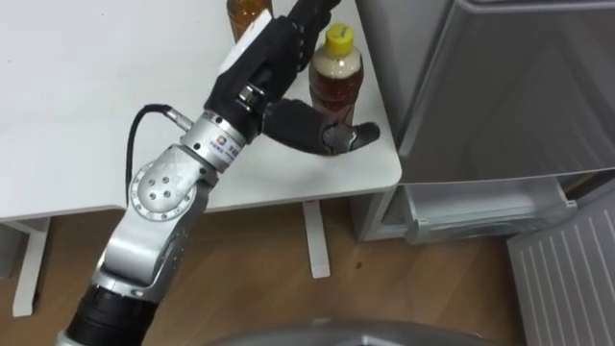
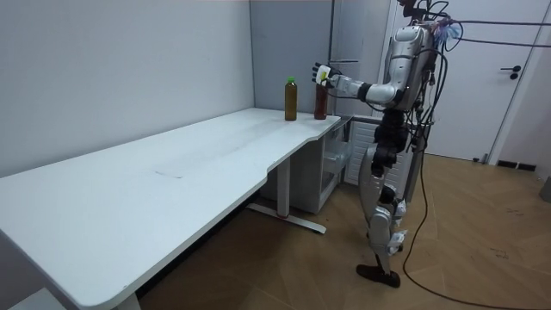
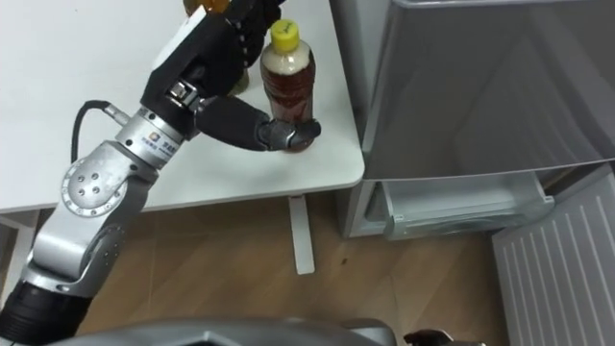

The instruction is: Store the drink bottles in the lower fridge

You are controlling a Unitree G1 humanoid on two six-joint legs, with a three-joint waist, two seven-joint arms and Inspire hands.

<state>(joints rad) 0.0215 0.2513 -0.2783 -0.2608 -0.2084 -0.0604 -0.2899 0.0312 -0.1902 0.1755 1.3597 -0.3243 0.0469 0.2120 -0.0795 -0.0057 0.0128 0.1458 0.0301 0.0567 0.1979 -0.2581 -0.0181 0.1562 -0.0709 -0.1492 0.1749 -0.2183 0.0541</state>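
1. While the robot is standing at the far right corner of the white table (image 1: 77, 115), that table is carrying both drinks close to its right edge. This is keeping them within the arm's reach and just beside the fridge.
2. The fridge (image 1: 519, 96) is standing to the right of the table. Its lower door (image 1: 567, 279) is hanging open and exposing a pale drawer (image 1: 480, 207), probably so the drinks can go straight in.
3. The left hand (image 1: 264, 67) is spreading wide around a bottle. Its fingers are running along the bottle's left side and its thumb (image 1: 312, 130) is lying across the near side of the base, apparently bracketing the bottle before clamping it.
4. The yellow-capped bottle (image 1: 336, 82) is standing upright on the table between thumb and fingers, not yet lifted.
5. The second bottle (image 1: 248, 14) is waiting just to the left and farther away, outside the hand's span.
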